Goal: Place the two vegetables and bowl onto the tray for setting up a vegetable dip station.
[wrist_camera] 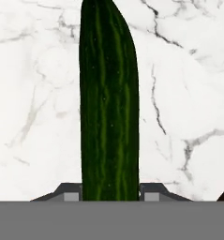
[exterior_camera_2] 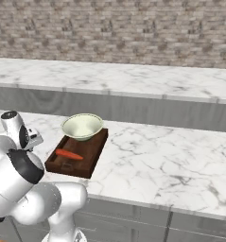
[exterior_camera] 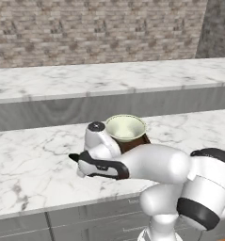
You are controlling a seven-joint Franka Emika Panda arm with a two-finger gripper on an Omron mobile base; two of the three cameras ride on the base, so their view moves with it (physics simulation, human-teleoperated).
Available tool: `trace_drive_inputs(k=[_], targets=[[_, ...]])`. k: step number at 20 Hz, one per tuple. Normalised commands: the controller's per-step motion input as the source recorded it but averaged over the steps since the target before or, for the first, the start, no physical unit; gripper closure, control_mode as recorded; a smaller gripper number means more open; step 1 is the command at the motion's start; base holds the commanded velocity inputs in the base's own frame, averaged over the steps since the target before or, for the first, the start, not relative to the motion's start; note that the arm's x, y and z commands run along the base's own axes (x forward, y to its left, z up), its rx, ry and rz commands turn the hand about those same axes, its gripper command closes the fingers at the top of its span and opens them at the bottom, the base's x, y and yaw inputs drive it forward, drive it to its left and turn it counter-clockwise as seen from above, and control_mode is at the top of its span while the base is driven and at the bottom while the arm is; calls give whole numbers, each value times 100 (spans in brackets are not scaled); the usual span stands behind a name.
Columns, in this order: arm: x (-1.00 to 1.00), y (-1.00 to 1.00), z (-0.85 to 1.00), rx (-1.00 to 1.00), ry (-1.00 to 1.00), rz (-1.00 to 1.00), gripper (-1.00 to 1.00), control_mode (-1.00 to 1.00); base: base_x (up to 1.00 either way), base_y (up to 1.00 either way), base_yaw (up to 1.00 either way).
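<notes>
Hand view has the cucumber (wrist_camera: 108,98) running straight up between the claw (wrist_camera: 108,193) tips, one finger (wrist_camera: 70,192) tight against each side, so it's pinched, marble counter (wrist_camera: 188,93) behind it. Right base view gives what that one can't: off to the claw's side, the carrot (exterior_camera_2: 69,154) lies on the tray (exterior_camera_2: 96,153) and the bowl (exterior_camera_2: 82,126) sits at its far end.

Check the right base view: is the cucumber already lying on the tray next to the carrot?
No: on the tray lie the carrot and the bowl, while the cucumber sits between the fingers of the hand over the marble counter.
</notes>
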Motion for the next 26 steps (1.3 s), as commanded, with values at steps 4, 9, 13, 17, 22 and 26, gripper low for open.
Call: trace_drive_inputs(k=[4, 9, 13, 17, 22, 26], targets=[[-22, -23, 35, 0, -5, 26, 100, -100, 0, 0, 0], [-17, -32, 29, 0, 0, 28, 100, -100, 0, 0, 0], [-16, -39, 23, 0, 0, 24, 100, -100, 0, 0, 0], [-12, -39, 13, 0, 0, 17, 100, -100, 0, 0, 0], [-6, -41, 6, 0, 0, 14, 100, -100, 0, 0, 0], [0, -41, 1, 0, 0, 11, 100, -100, 0, 0, 0]])
